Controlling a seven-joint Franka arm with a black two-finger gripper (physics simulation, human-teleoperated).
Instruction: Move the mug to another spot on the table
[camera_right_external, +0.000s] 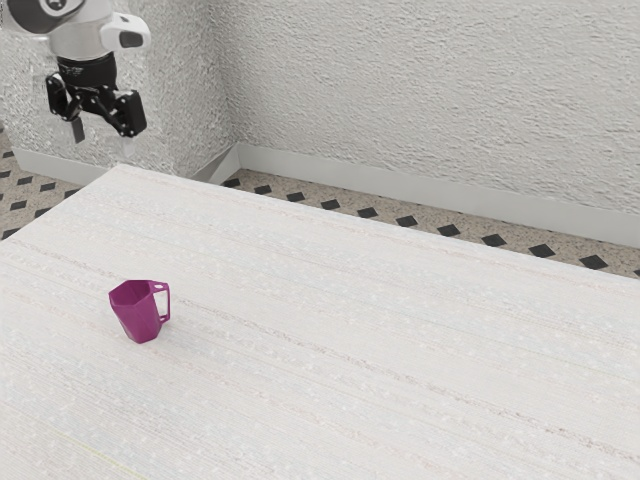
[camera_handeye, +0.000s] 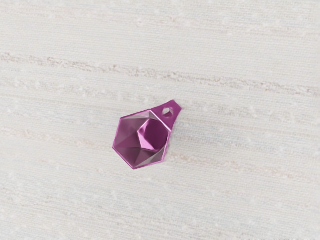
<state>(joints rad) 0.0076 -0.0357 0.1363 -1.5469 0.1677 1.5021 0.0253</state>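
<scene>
Exterior view, tool (camera_right_external: 86, 122) high above purple mug (camera_right_external: 140, 310), pointing down at table (camera_right_external: 380, 340)

The arm (camera_right_external: 85, 30) comes in at the exterior view's upper left corner, its white and grey last link pointing straight down. Under it the black tool (camera_right_external: 92, 108) hangs high in the air, its broad body slightly tilted, lower toward the exterior view's right, and it touches nothing.
</scene>
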